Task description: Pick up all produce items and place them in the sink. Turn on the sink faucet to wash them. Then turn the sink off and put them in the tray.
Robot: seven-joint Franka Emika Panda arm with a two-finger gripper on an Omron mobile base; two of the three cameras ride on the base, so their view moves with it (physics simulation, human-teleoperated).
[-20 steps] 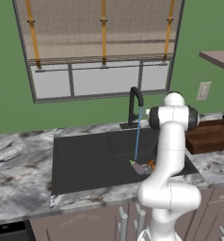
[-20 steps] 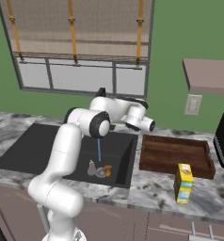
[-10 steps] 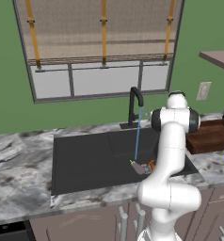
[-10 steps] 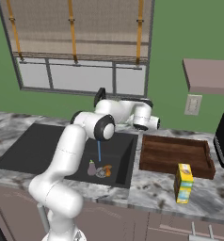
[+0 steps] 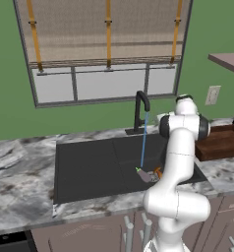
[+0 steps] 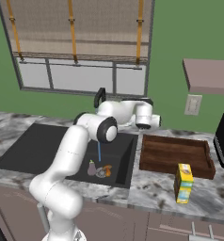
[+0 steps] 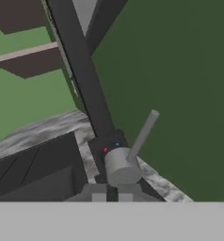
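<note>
Pincer (image 7: 112, 195) is pressed together, right up against the sink faucet (image 7: 121, 162) handle, having swung to the right over the last second. Water's running, and the purple (image 6: 92, 168) and orange (image 6: 107, 169) produce items lie below it in the sink (image 6: 24, 146), so shutting off looks next.

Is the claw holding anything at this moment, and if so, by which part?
Nothing is held. The claw is shut, empty, right by the sink faucet's grey handle knob. Both produce items lie in the sink.

A black faucet (image 5: 140, 110) pours a thin stream into the black sink (image 5: 89, 167). Purple produce (image 5: 145, 174) lies beneath, beside the white arm (image 5: 180, 147).
</note>
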